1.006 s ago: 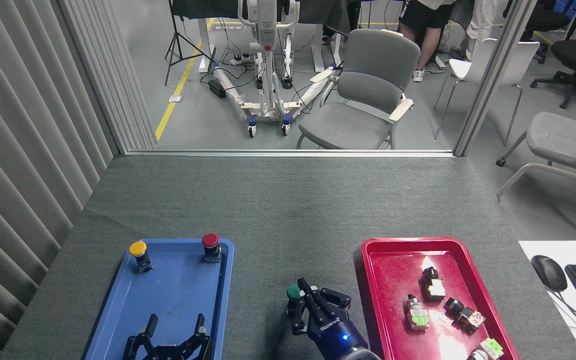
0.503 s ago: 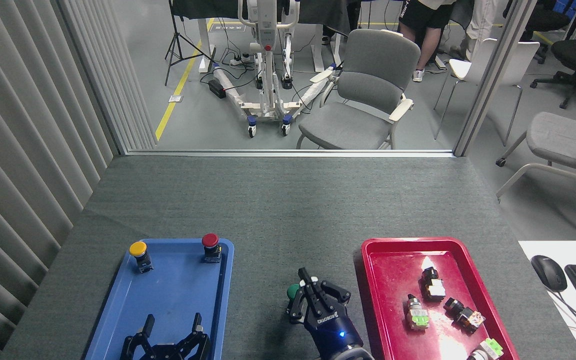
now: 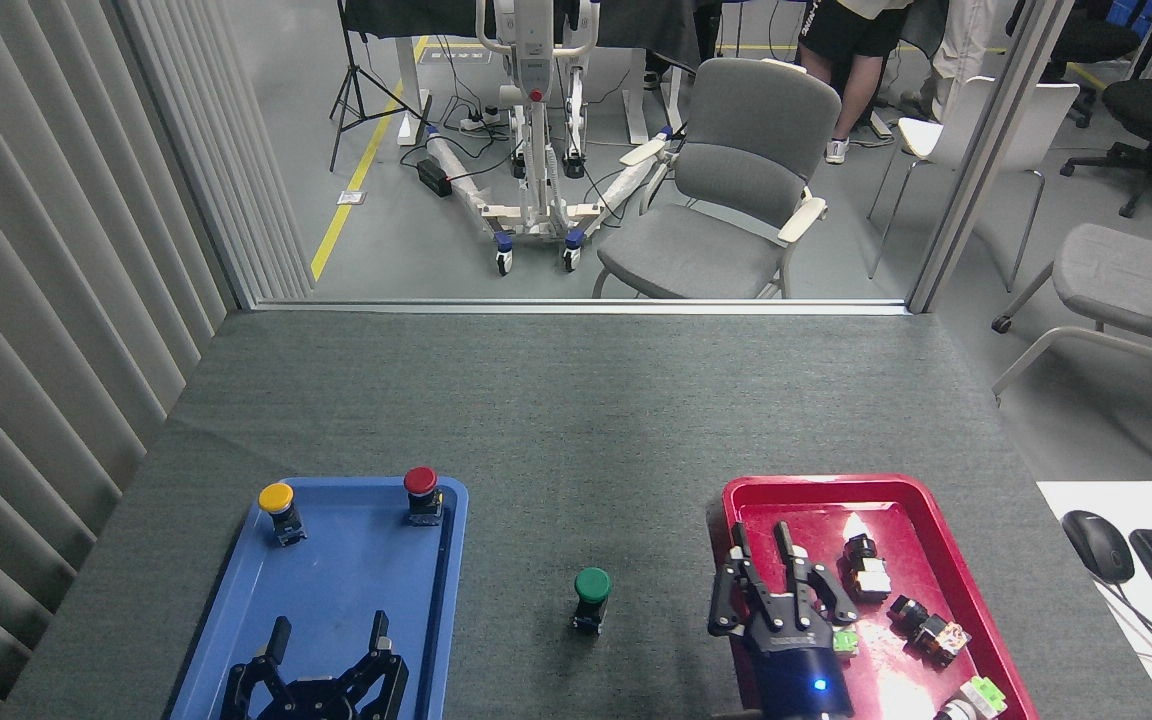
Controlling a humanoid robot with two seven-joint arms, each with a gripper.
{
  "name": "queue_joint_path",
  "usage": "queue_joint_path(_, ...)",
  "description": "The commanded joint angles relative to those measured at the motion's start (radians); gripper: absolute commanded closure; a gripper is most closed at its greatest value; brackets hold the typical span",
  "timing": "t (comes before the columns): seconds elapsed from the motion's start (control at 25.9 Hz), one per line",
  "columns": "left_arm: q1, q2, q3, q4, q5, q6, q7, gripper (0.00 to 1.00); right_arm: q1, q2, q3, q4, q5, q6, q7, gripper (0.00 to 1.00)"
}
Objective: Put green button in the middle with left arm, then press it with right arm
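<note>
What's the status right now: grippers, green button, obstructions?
Left gripper open over blue tray. Right gripper open over red tray. Green button upright on the felt between trays, just released. Nothing in the way.

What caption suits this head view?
Green button stands alone between the trays; right claw hovers over the red tray.

Green button (image 3: 591, 590), upright, alone on the middle (image 3: 576, 430) between trays

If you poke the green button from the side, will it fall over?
Probably yes. The green button stands upright on the grey table cover with a wide round cap over a narrower body, so it looks top-heavy. Once on its side, the round cap might let it roll. It looks hard, not squishy.
</note>
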Motion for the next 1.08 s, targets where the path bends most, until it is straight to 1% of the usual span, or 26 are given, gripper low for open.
queue_joint_path(0.0,0.009,0.037,0.008,-0.012,-0.001,-0.039,0.005,0.01,0.048,-0.051,-0.033,-0.033,-0.002,0.022,-0.004,0.00)
queue_joint_path(0.04,0.012,0.058,0.009,-0.015,-0.001,-0.052,0.008,0.00,0.062,-0.051,-0.036,-0.046,-0.002,0.040,-0.003,0.00)
queue_joint_path(0.15,0.013,0.081,0.029,-0.070,-0.001,-0.058,0.005,0.00,0.094,-0.046,-0.034,-0.076,0.009,0.078,-0.004,0.00)
queue_joint_path(0.23,0.021,0.101,0.060,-0.104,0.000,-0.064,-0.004,0.00,0.122,-0.045,-0.034,-0.102,0.010,0.074,-0.004,0.00)
queue_joint_path(0.31,0.040,0.107,0.066,-0.115,0.002,-0.066,-0.016,0.00,0.142,-0.053,-0.031,-0.106,0.010,0.069,-0.003,0.00)
queue_joint_path(0.39,0.040,0.109,0.066,-0.115,0.005,-0.072,-0.065,0.00,0.154,-0.057,-0.031,-0.108,0.010,0.077,0.005,0.00)
queue_joint_path(0.5,0.041,0.107,0.078,-0.141,0.010,-0.096,-0.180,0.00,0.159,-0.060,-0.031,-0.111,0.016,0.095,0.029,0.00)
queue_joint_path(0.54,0.035,0.103,0.083,-0.138,0.011,-0.096,-0.202,0.00,0.159,-0.059,-0.031,-0.114,0.023,0.108,0.038,0.00)
queue_joint_path(0.58,0.033,0.100,0.085,-0.138,0.013,-0.098,-0.203,0.00,0.159,-0.057,-0.031,-0.114,0.032,0.123,0.054,0.00)
queue_joint_path(0.73,0.041,0.095,0.080,-0.138,0.014,-0.104,-0.199,0.00,0.160,-0.048,-0.029,-0.126,0.033,0.132,0.083,0.00)
queue_joint_path(0.85,0.041,0.071,0.074,-0.138,0.014,-0.122,-0.154,0.00,0.163,-0.051,-0.025,-0.128,0.035,0.138,0.107,0.00)
queue_joint_path(0.93,0.043,0.057,0.074,-0.138,0.014,-0.141,-0.137,0.00,0.160,-0.050,-0.025,-0.126,0.035,0.137,0.111,0.00)
queue_joint_path(1.04,0.040,0.055,0.074,-0.133,0.016,-0.145,-0.136,0.00,0.157,-0.048,-0.025,-0.126,0.035,0.135,0.109,0.00)
